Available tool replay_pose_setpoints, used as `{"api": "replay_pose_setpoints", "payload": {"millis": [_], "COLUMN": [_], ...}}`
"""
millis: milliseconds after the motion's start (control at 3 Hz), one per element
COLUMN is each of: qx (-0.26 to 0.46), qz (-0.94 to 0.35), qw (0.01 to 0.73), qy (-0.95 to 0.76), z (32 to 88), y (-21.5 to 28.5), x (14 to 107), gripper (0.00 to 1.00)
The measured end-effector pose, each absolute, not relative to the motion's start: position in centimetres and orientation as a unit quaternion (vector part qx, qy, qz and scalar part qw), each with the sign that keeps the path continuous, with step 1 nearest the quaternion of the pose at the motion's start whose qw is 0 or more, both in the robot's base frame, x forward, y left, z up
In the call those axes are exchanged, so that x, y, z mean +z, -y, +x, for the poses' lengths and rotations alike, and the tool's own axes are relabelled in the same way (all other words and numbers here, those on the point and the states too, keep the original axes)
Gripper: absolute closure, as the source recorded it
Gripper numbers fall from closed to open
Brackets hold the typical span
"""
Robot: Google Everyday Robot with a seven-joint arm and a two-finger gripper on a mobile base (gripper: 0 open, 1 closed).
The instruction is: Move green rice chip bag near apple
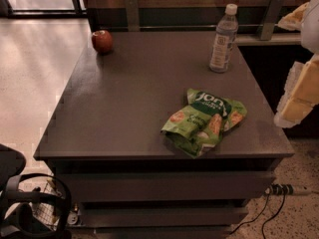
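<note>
Camera view: gripper [301, 93] cut off at right edge, beside table [129, 98].

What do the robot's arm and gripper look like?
The gripper shows only partly at the picture's right edge, beside the dark grey table: pale yellow, blocky pieces with whitish edges, and a white rounded casing above. No cables or markings are visible on it.

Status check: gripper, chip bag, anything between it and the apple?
Gripper open at right edge, beside table. Green rice chip bag front right, not held. Apple back left corner; bottle off path.
</note>
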State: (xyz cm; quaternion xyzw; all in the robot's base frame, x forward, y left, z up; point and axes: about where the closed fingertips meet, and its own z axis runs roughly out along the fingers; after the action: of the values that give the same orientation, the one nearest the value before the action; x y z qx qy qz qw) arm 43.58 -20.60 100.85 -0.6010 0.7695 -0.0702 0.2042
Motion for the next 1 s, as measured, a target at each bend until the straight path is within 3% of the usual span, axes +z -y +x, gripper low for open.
{"api": "replay_pose_setpoints", "payload": {"millis": [1000], "qx": [-0.006], "qz": [-0.661], "qw": [0.215], "qy": [-0.719], "z": [47.6], "y": [16.3], "x": [95.7], "gripper": [0.0]}}
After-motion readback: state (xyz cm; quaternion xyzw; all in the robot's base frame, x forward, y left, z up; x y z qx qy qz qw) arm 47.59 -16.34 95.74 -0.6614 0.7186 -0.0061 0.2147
